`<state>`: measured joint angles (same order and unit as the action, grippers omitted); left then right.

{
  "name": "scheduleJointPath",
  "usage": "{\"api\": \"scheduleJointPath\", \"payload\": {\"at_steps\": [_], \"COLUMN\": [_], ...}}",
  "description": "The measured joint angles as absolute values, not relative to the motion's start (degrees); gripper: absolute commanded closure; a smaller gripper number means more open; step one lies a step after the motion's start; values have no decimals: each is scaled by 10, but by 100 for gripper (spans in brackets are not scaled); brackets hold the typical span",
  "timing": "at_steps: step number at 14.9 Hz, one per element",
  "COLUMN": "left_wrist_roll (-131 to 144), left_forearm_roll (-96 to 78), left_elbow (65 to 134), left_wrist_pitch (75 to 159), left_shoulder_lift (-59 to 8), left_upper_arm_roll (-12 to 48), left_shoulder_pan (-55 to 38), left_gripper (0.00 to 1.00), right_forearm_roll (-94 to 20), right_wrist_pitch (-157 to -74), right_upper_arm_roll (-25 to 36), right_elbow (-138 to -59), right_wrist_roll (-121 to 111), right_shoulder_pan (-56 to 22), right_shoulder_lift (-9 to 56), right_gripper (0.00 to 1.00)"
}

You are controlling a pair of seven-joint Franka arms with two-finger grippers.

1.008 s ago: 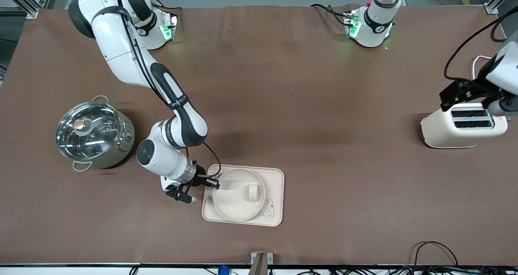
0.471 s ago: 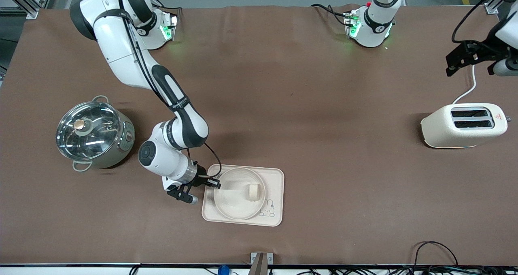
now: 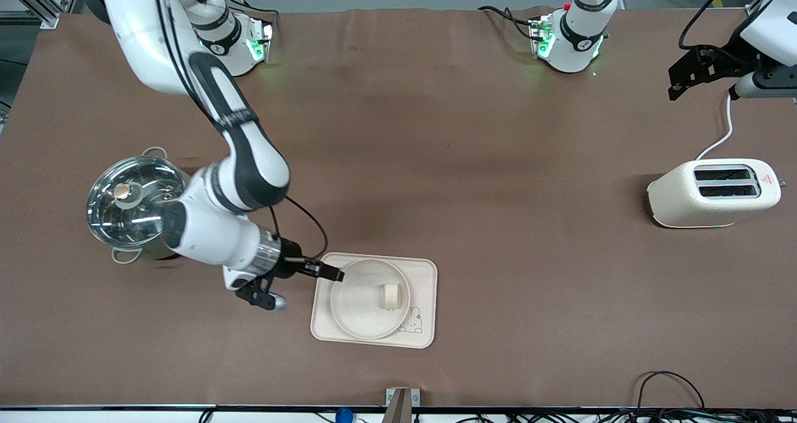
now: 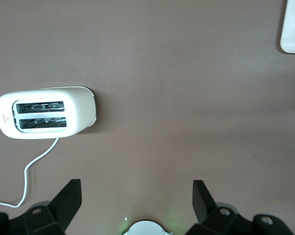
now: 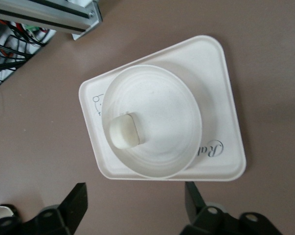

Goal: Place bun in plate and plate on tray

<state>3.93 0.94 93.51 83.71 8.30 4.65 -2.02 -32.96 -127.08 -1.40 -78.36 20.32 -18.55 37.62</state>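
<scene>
Both steps look done to us: bun in plate, plate on tray.

We see the bun (image 3: 390, 296) lying on its side in the plate (image 3: 359, 319), toward the rim at the left arm's end, and the plate resting inside the tray (image 3: 423, 272) on the tabletop (image 3: 498, 161). Our right gripper (image 3: 332, 274) is rising, already high above the tray's edge nearest the pot (image 3: 134, 208), its fingers apart and holding nothing. Our left gripper (image 3: 675, 81) waits in the air well apart from the tray, above the tabletop near the toaster (image 3: 713, 192), fingers apart and empty too. We judge that nothing remains but pulling the right arm clear.
</scene>
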Motion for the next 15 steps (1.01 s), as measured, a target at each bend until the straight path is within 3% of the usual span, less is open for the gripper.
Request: {"api": "scheduleJointPath", "payload": {"at_steps": [3, 9, 13, 15], "left_wrist_roll": [39, 39, 39, 39], "left_forearm_roll": [9, 9, 9, 9], "left_elbow": [936, 936, 934, 931], "left_wrist_pitch": [837, 834, 833, 833], "left_shoulder_lift": [83, 87, 88, 88], "left_upper_arm_roll": [51, 53, 56, 57], "left_shoulder_pan": [-21, -23, -23, -23], "left_gripper": [0, 0, 0, 0], "right_forearm_roll": [-277, -69, 21, 33], "right_wrist_pitch": [-1185, -955, -897, -876], "right_upper_arm_roll": [26, 107, 132, 107], "right_elbow": [-855, -880, -902, -906], "right_wrist_roll": [198, 159, 129, 96], "right_shoulder_pan": [-182, -175, -168, -116], "right_shoulder_lift": [274, 97, 5, -22], "right_gripper": [0, 0, 0, 0]}}
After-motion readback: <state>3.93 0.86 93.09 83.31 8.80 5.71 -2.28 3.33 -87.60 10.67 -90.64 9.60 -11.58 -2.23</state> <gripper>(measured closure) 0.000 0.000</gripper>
